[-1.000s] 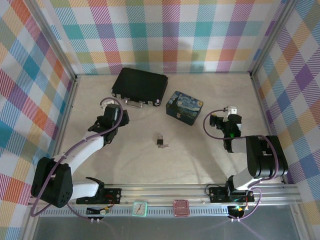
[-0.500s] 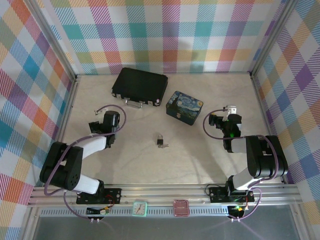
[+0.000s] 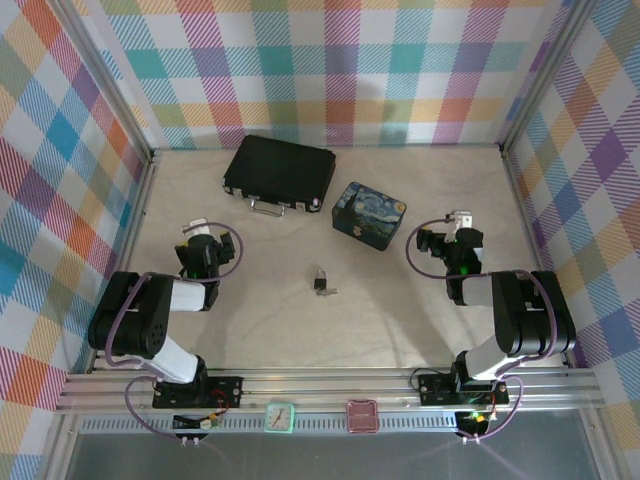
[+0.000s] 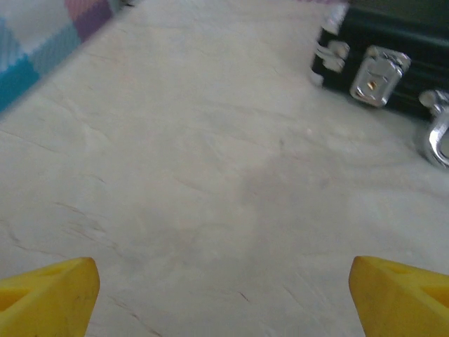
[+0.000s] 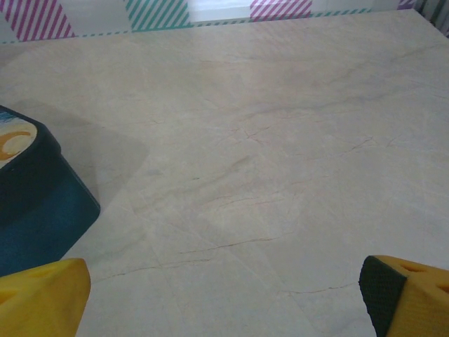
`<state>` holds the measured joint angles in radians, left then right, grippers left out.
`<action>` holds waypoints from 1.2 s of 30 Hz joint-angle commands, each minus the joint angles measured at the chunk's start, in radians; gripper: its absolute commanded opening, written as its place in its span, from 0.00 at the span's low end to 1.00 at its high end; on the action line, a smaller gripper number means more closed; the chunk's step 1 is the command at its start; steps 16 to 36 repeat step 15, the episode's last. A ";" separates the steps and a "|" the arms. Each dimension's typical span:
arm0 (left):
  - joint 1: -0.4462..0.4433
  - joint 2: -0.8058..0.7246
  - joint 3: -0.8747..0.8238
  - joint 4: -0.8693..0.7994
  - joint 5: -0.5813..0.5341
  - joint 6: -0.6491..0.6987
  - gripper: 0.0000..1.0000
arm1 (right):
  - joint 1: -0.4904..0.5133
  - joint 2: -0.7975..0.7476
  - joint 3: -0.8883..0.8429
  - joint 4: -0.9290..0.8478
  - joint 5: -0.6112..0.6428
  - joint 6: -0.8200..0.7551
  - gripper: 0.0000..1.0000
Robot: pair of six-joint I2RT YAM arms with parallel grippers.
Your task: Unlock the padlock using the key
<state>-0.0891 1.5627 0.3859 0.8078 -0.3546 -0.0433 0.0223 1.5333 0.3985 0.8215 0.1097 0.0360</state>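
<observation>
- Padlock [image 3: 320, 280]: table centre, tiny; whether the shackle is latched cannot be told.
- Key [image 3: 329, 292]: a faint sliver at the padlock's 5 o'clock, just beside it.
- Left gripper [image 3: 198, 240]: arm folded back, at the padlock's 9 o'clock and well apart. The wrist view shows its yellow fingertips [image 4: 49, 291] spread wide and cut off by the frame, with the briefcase [image 4: 393, 42] latches at 1 o'clock.
- Right gripper [image 3: 458, 222]: arm folded back, at the padlock's 2 o'clock. Its jaws are spread, with the blue box [image 5: 35, 203] cropped at 9 o'clock.
</observation>
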 commanded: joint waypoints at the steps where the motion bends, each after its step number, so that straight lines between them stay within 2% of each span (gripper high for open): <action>1: 0.002 0.025 -0.024 0.167 0.060 0.029 0.92 | 0.001 0.001 0.007 0.019 -0.039 -0.012 0.99; 3: -0.005 0.004 0.006 0.068 0.057 0.025 0.92 | 0.000 0.001 0.007 0.019 -0.039 -0.012 0.99; 5: -0.023 0.012 0.008 0.077 0.033 0.041 0.93 | 0.001 0.000 0.007 0.019 -0.038 -0.012 0.99; 7: -0.023 0.016 0.007 0.090 0.034 0.042 1.00 | 0.001 0.000 0.007 0.019 -0.038 -0.011 0.99; 36: -0.024 0.014 0.008 0.083 0.034 0.039 1.00 | 0.001 -0.001 0.005 0.022 -0.037 -0.012 0.99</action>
